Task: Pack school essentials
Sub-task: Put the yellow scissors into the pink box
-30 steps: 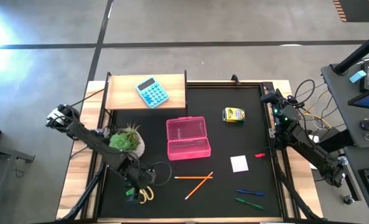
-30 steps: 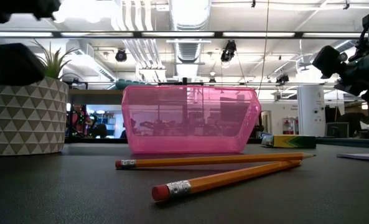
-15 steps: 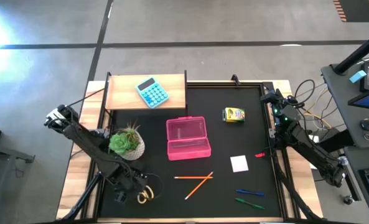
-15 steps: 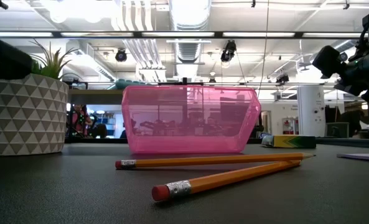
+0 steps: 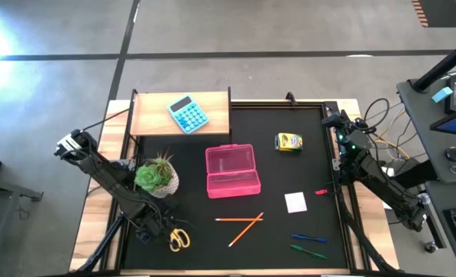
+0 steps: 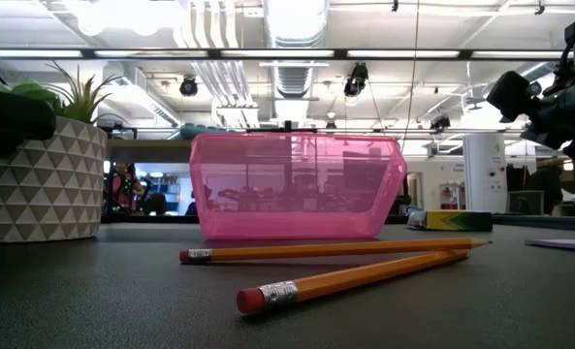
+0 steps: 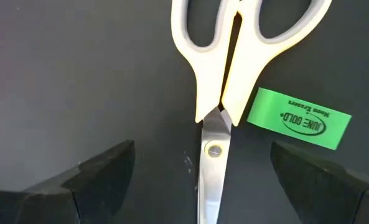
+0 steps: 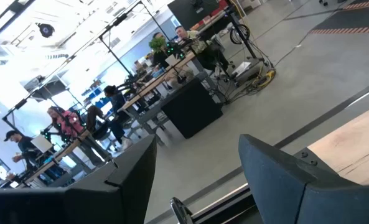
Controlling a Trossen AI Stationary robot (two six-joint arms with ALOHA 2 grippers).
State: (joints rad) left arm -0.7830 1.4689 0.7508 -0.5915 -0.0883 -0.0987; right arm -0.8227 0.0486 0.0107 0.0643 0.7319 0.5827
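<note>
Yellow-handled scissors (image 5: pixel 179 240) lie flat near the table's near-left corner; in the left wrist view the scissors (image 7: pixel 212 93) point their blades back between my open left gripper (image 7: pixel 203 180), whose fingers stand wide on either side without touching. A green eraser (image 7: pixel 298 118) lies beside the blades. My left gripper (image 5: pixel 144 232) is above the scissors. Two orange pencils (image 5: pixel 243 223), a white note pad (image 5: pixel 295 202), blue and green pens (image 5: pixel 308 245) and the yellow crayon box (image 5: pixel 288 141) lie on the black mat. My right gripper (image 5: pixel 339 123) waits open at the far right edge.
An open pink plastic box (image 5: pixel 231 171) sits mid-table. A potted plant (image 5: pixel 158 175) stands close to my left arm, and a light-blue calculator (image 5: pixel 188 114) lies on a wooden board at the far left. A small red item (image 5: pixel 320 191) lies near the right edge.
My left gripper is still above the scissors, staying open; its arm shows lower in the low view. The scissors have stayed where they were.
</note>
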